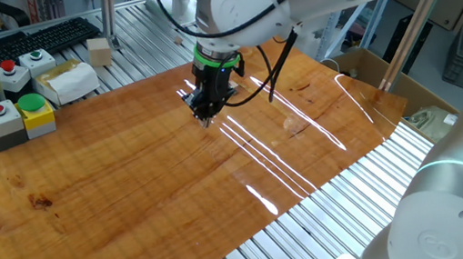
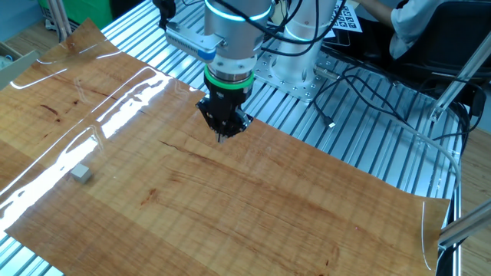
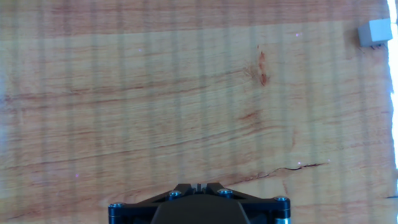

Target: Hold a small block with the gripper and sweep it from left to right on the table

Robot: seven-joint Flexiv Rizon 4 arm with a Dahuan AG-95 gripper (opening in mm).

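The small block (image 2: 81, 174) is a tiny pale grey cube lying alone on the table (image 2: 253, 207), near its glossy left end in the other fixed view. It also shows at the top right corner of the hand view (image 3: 375, 32). The gripper (image 2: 222, 136), a black claw under a green ring, hangs tip-down some way above the board near its far edge, well away from the block. In one fixed view the gripper (image 1: 205, 115) is over the board's middle rear. In the hand view its fingertips (image 3: 199, 185) are pressed together with nothing between them.
Grey button boxes (image 1: 6, 122) (image 1: 14, 72), a larger wooden cube (image 1: 99, 51), a white packet (image 1: 68, 80) and a keyboard (image 1: 43, 38) lie on the ribbed aluminium frame behind the board. The white arm's lower part stands at the near right. Cables (image 2: 368, 115) lie on the slats.
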